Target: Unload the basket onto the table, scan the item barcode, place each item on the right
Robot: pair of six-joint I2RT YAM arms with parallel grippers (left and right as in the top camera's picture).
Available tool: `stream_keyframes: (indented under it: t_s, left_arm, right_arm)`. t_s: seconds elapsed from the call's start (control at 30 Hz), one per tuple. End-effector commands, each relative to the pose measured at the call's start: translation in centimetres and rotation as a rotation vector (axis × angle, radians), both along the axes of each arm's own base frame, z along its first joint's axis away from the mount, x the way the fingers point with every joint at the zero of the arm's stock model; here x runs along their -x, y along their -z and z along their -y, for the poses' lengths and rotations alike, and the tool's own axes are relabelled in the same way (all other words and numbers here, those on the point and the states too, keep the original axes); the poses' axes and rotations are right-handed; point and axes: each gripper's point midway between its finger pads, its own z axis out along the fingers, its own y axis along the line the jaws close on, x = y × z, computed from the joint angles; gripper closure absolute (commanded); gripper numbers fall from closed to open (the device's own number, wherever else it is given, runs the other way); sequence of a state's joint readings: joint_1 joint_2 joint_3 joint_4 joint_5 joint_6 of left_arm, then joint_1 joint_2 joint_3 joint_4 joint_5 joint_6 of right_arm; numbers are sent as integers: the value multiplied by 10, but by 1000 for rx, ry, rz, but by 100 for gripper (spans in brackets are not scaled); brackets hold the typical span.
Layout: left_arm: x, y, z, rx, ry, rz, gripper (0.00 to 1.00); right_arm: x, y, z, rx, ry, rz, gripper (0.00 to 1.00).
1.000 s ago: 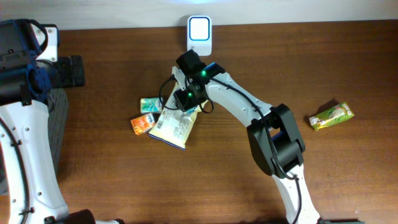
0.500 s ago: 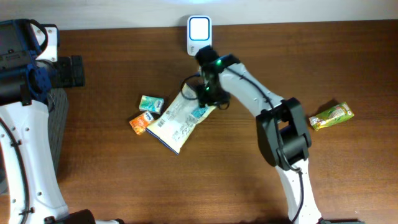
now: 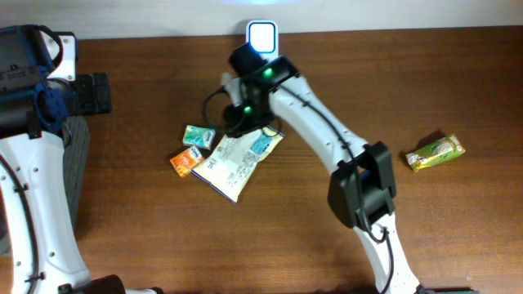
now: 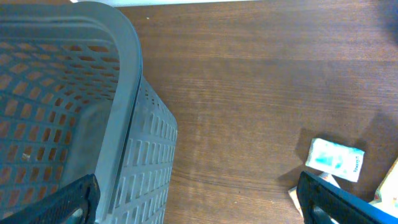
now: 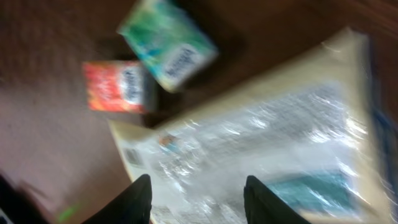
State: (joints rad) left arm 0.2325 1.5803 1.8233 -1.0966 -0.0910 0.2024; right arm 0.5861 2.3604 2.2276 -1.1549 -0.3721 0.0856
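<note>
A cream foil packet [image 3: 235,161] with a teal corner lies flat on the wooden table, and it fills the blurred right wrist view [image 5: 261,137]. My right gripper [image 3: 243,118] hovers over the packet's upper end. Its two fingers stand apart above the wrapper [image 5: 202,199], with nothing pinched between them. The white scanner [image 3: 261,42] stands at the table's far edge, just behind the right arm. My left gripper [image 4: 199,205] is wide open at the far left, over bare wood beside a grey basket [image 4: 124,124].
A small teal packet [image 3: 198,135] and an orange one [image 3: 186,162] lie just left of the cream packet. A green snack bag [image 3: 435,153] lies far right. The right arm stretches diagonally across the table's middle.
The right gripper swung right, turning the cream packet's top toward the right, then came back left over its upper end. The left arm has not moved.
</note>
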Motion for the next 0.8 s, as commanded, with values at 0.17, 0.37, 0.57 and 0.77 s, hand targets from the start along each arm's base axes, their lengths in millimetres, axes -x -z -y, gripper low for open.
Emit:
stream_keyframes:
  t_s: [0.17, 0.37, 0.57, 0.77]
  left_arm:
    - [1, 0, -4, -15, 1, -4, 1]
    - [1, 0, -4, -15, 1, -4, 1]
    - [1, 0, -4, -15, 1, -4, 1]
    - [1, 0, -4, -15, 1, -4, 1]
  right_arm:
    - [-6, 46, -22, 67, -146, 192, 52]
    - [-10, 63, -9, 124, -126, 204, 52]
    - [-18, 73, 42, 278, -3, 149, 52]
    - [-32, 58, 99, 317, 112, 49, 52]
